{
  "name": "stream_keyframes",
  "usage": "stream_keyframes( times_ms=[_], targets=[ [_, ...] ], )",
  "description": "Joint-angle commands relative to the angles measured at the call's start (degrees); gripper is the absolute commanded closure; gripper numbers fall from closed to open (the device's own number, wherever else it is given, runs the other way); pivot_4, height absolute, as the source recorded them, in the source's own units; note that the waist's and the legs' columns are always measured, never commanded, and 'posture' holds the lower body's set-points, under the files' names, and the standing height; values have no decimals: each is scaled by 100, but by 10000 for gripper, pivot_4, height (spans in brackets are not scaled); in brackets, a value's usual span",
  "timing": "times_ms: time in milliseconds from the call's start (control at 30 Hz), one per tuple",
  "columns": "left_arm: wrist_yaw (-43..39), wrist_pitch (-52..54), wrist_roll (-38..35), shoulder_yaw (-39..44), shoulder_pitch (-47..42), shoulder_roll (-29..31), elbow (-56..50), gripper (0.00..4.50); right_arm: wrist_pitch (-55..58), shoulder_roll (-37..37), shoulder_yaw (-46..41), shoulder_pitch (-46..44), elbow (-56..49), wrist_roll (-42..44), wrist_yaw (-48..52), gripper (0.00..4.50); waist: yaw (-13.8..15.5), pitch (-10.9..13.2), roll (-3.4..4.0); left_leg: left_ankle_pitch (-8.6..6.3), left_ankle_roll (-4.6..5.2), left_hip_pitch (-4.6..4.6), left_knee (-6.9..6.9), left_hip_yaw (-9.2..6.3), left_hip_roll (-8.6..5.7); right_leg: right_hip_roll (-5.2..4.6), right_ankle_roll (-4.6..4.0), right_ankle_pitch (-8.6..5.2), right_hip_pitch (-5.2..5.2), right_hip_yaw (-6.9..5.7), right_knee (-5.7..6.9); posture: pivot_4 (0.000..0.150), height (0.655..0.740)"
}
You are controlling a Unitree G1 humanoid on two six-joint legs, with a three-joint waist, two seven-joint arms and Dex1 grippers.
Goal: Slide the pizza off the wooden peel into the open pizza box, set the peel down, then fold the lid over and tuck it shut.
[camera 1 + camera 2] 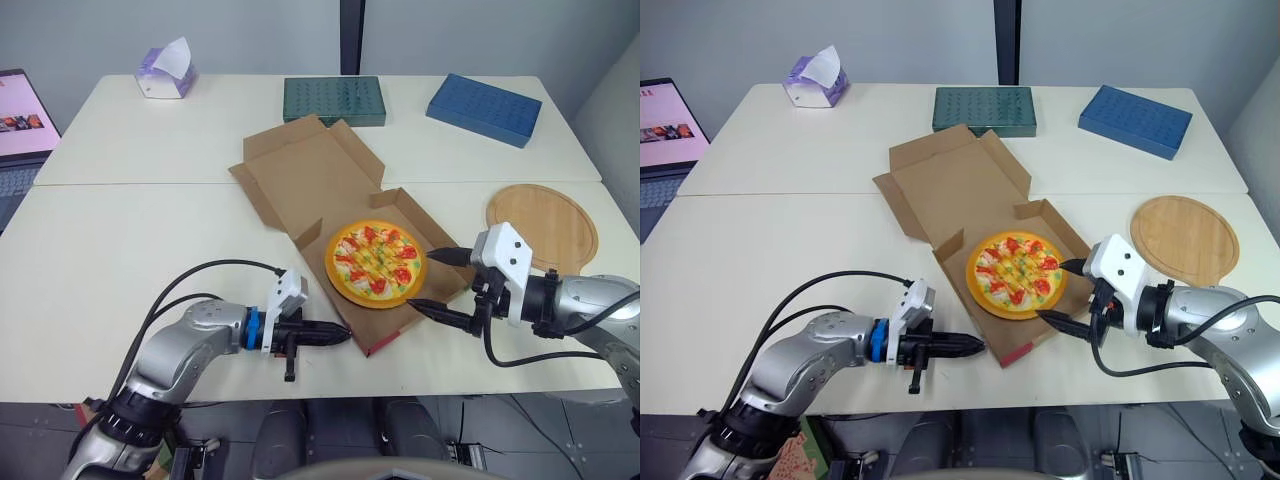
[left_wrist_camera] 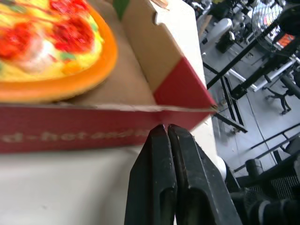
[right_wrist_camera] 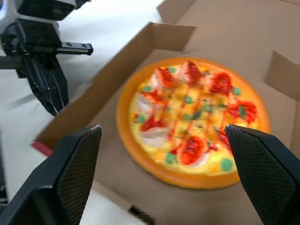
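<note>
Inside pizza box [image 1: 395, 318]: pizza [image 1: 376, 262] in place | wooden peel [image 1: 540, 225] down | lid [image 1: 310, 180] open, fold-and-tuck pending | left gripper [image 1: 340, 335] clenched empty, right gripper [image 1: 425, 280] splayed

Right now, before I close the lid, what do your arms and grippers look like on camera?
The left arm and right arm are silver-grey metal shells. The left gripper and right gripper each have two tapered black fingers under a white boxy wrist housing. A blue ring sits at the left wrist. Black cables loop along each arm.
</note>
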Motion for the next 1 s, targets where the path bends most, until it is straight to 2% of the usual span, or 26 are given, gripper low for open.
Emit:
stream_keyframes(
  times_ms=[33,133,333,533,733,833,1000],
  targets=[
    [-315,-215,-163,582,385,511,-453,44646,149,-83,53,60,-609,305,-30,0,17,1,1,0,0,-1,0,-2,0,0,0,0,-1,-1,2,1500,7400],
    [-611,-385,-237,1106,810,1051,-638,44646,402,18,327,40,-1010,533,-270,0,27,1,0,0,0,-3,2,-1,0,-1,8,-7,1,-2,-3,1500,7400],
    [-889,-373,-430,1855,1041,1681,-716,44646,953,436,1676,-701,-863,-34,-1044,0,33,2,-1,0,-1,-1,4,3,0,-5,-23,-26,0,0,-7,1500,7400],
    [-982,-358,-485,2094,1009,1899,-727,44646,1627,804,2385,-1111,-620,-155,-1452,0,34,3,0,0,0,-5,0,0,0,-4,-16,-8,-3,-4,-6,1500,7400],
    [-1010,-485,-403,2146,1067,1894,-623,44646,1936,1137,2723,-1176,-438,-348,-1773,0,22,3,0,0,0,-3,-4,-1,2,-3,-13,-9,-6,-6,-3,1500,7400],
    [-1087,-613,-361,2193,1161,1909,-522,45000,1999,1245,2770,-1189,-370,-382,-1821,6248,23,3,0,0,0,-4,-3,0,2,-3,-12,-9,-6,-5,-4,1500,7400],
    [-1222,-767,-333,2383,1309,1980,-320,45000,2048,1231,2807,-1197,-326,-426,-1717,24091,21,3,0,0,0,-3,-4,-1,3,-2,-14,-10,-6,-7,-3,1500,7400]
  ],
)
